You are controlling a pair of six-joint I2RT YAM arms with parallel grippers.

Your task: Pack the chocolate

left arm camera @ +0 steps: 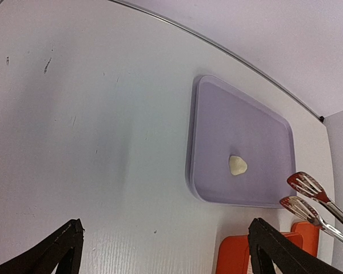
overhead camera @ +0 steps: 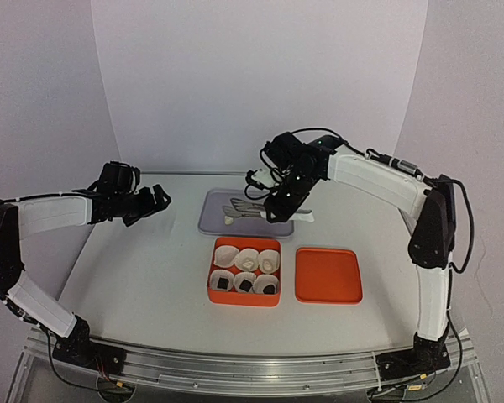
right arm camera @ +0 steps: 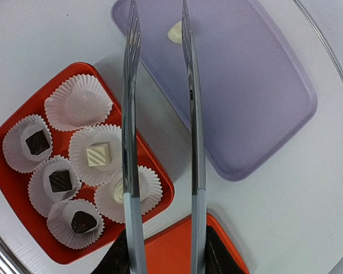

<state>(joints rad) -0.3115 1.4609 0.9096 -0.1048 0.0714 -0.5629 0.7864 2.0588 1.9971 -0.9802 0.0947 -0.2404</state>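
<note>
Bright, diffuse overhead light; faint soft shadows on the table [overhead camera: 151, 260]; top view slightly soft.

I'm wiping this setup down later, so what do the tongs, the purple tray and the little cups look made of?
The tongs look like polished metal: silvery and reflective. The purple tray is probably matte plastic, smooth with a moulded, rounded rim. The cups seem to be thin white paper, given their pleated walls.

A robot lab is shown. Two robot arms [overhead camera: 378, 180] are bolted to a metal rail [overhead camera: 252, 369] at the near edge of a white table [overhead camera: 143, 269], and plain white walls [overhead camera: 260, 84] are set around it.
</note>
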